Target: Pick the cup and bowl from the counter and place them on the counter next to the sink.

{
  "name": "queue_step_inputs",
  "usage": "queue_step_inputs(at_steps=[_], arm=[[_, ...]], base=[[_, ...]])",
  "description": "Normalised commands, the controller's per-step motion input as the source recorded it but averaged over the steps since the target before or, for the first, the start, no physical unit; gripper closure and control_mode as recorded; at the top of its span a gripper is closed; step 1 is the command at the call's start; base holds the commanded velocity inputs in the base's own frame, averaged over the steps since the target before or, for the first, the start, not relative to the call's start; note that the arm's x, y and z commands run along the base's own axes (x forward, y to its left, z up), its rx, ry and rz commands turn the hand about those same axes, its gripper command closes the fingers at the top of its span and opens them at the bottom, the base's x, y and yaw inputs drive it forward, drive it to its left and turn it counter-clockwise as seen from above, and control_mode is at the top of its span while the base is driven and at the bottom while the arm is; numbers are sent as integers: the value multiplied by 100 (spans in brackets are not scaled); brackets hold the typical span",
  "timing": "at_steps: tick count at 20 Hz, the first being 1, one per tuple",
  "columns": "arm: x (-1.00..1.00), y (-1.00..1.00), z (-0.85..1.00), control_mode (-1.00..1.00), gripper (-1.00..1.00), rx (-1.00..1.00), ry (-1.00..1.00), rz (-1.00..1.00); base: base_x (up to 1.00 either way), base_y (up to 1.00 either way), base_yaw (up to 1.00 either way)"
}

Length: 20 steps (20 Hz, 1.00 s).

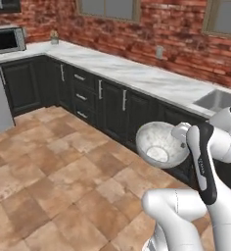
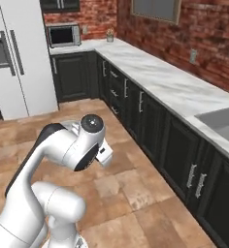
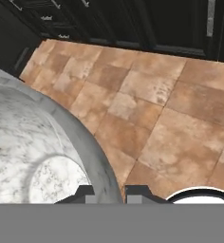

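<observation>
Tool (image 3: 107,192) pinches bowl (image 3: 33,152) rim; left base view shows bowl over floor (image 1: 49,181).

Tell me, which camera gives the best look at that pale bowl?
The left base view: the whole bowl shows, tilted, held above the floor before the dark cabinets. The hand view shows part of its rim and inside, pinched at the gripper. In the right base view the arm hides it.
</observation>
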Motion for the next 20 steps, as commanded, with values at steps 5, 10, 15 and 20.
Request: queue_step_inputs(at_steps=[5, 10, 15, 20], arm=[[0, 0, 0, 100, 100, 0, 0, 0], [0, 0, 0, 100, 100, 0, 0, 0], [0, 0, 0, 100, 100, 0, 0, 0], [0, 0, 0, 100, 100, 0, 0, 0]], base=[[100, 20, -46], [100, 20, -53], [74, 14, -60], [21, 4, -65]])
